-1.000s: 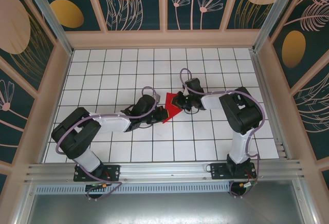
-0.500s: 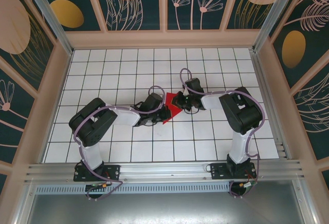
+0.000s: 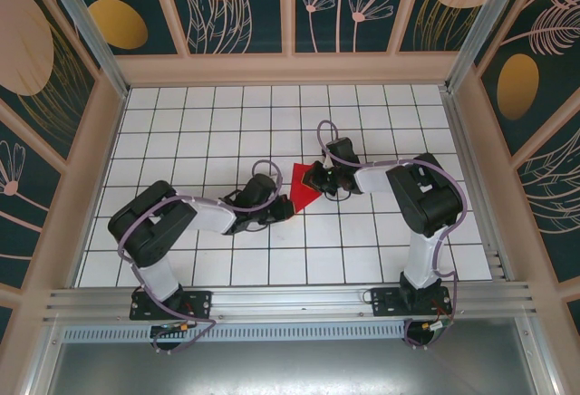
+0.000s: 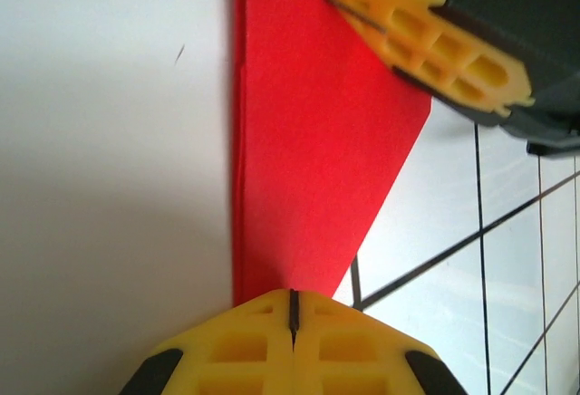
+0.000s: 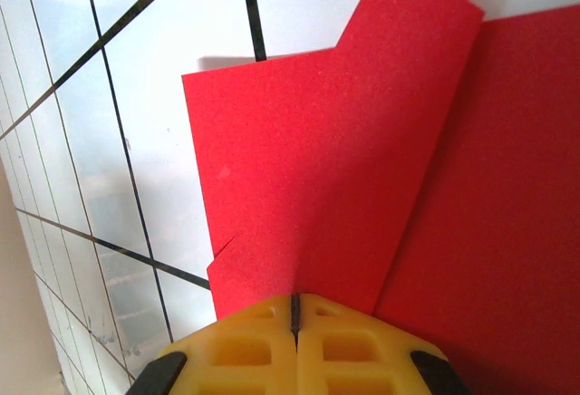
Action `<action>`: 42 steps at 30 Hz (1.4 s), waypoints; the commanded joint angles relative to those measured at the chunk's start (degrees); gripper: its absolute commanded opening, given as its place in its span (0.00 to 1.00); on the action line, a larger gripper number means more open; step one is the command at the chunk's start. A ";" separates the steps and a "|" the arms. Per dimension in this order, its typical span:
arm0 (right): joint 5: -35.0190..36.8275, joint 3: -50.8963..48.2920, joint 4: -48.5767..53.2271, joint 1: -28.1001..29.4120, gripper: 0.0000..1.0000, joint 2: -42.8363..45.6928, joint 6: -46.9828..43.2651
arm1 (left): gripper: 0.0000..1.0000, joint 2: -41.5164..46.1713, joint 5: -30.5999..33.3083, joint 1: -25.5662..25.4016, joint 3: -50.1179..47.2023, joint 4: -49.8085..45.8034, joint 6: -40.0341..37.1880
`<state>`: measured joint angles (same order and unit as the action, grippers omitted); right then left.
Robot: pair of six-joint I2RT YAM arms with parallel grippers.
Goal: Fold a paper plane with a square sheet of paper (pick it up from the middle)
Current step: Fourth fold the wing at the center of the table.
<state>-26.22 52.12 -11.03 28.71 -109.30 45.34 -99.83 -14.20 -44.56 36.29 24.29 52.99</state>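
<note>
Top external view: the red paper (image 3: 302, 188) is seen lying near the middle of the tiled table (image 3: 181, 123), between the two grippers. The left gripper (image 3: 283, 207) is set at its lower left edge and the right gripper (image 3: 314, 178) at its upper right edge. Both arms are stretched low over the table toward each other.

From the left wrist, the left gripper (image 4: 292, 309) is shown with its yellow fingertips pressed together, no gap left between them. They sit at the narrow end of the paper (image 4: 308, 141), which runs up from them as a tapering strip with a straight edge along its left side. Whether the paper is pinched or only touched cannot be told. The right gripper's yellow fingers (image 4: 426, 37) are seen at the paper's upper right.

From the right wrist, the right gripper (image 5: 294, 309) is likewise seen closed tight at the paper (image 5: 317, 168). There, one folded layer is laid over a wider one, and a small notch is seen in its left edge.
</note>
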 commanded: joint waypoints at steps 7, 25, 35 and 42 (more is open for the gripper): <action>9.03 -3.26 10.76 -0.09 0.00 -6.65 -1.56 | 0.00 6.38 0.64 -1.15 -1.33 -15.76 -5.57; 8.65 -2.97 10.67 -0.10 0.00 -5.84 -1.33 | 0.00 1.99 5.15 -1.15 7.01 -8.12 -4.34; 6.46 -1.51 10.46 -0.13 0.00 -2.53 -4.13 | 0.00 -2.70 4.82 -1.15 5.19 -9.26 -2.62; 2.05 2.43 9.43 -0.14 0.02 4.27 -10.86 | 0.00 -2.69 3.54 -1.15 1.80 -7.76 -1.19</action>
<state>-25.71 53.60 -6.98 28.77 -107.92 39.40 -101.03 -10.02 -45.45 40.77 19.09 50.50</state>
